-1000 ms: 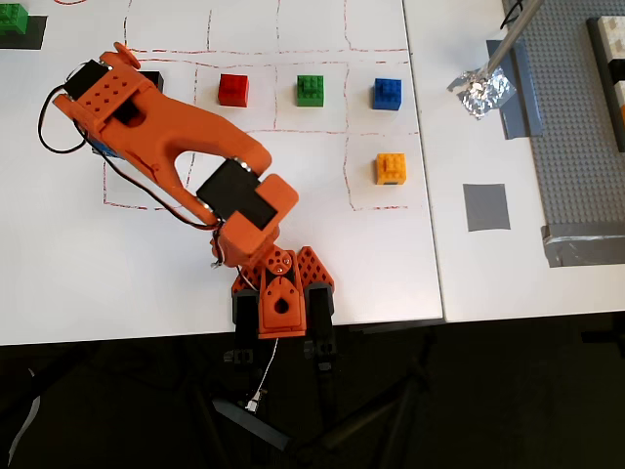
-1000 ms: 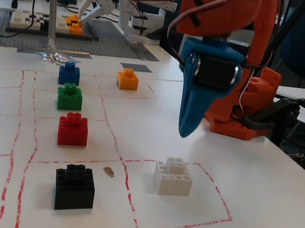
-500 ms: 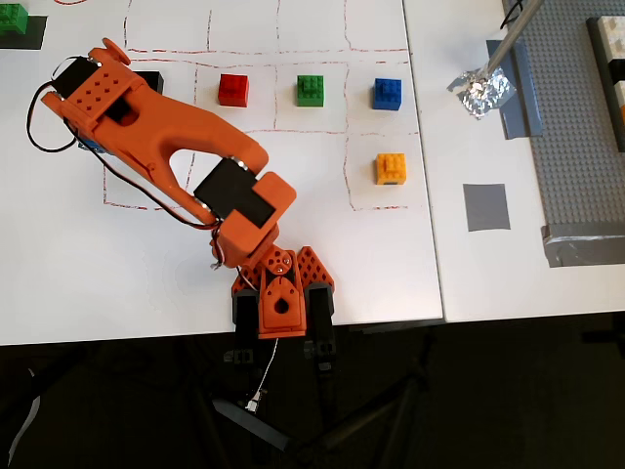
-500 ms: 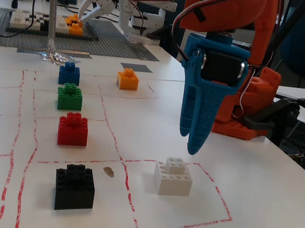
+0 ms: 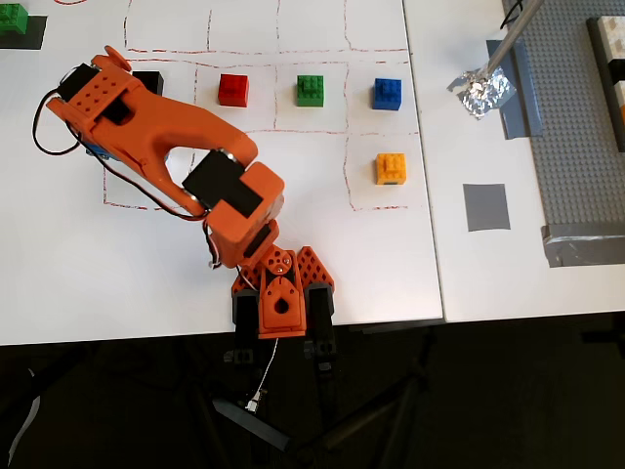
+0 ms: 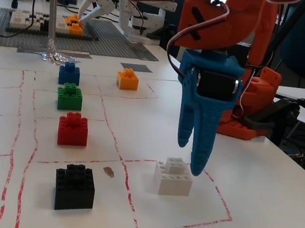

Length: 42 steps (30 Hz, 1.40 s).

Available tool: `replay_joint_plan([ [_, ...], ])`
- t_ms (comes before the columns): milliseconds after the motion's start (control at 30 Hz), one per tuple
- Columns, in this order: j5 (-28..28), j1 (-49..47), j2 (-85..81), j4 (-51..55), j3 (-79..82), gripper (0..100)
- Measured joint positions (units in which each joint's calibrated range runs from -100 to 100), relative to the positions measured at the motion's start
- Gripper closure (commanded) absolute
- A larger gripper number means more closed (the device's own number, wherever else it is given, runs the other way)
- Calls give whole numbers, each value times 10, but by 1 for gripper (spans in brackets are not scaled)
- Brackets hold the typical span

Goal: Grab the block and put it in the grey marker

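White tabletop [image 6: 274, 205] with red drawn squares: the blue claw [image 6: 191, 157] has come down over the block [image 6: 173, 177].

Compared with a moment before, the claw is lower and its two fingers are parted; the longer fingertip [image 6: 198, 167] now reaches the top studs of the block at its right side, the shorter one hangs above the left side, and nothing is gripped yet. I judge that the grasp is about to begin, and a little more descent is needed. Only the fixed view shows the block, in the near square right of the black brick [image 6: 74, 187]; in the overhead view the orange arm [image 5: 161, 132] hides it. But the overhead view shows the grey marker [image 5: 486, 207] plainly, far to the right, past the yellow-orange brick [image 5: 391, 168].
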Motion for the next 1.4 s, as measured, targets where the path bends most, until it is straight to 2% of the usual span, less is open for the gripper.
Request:
replay_joint_plan([
  [633,-6,-18,102,-55,2,65],
  [1400,-1,7,121,-103,0,75],
])
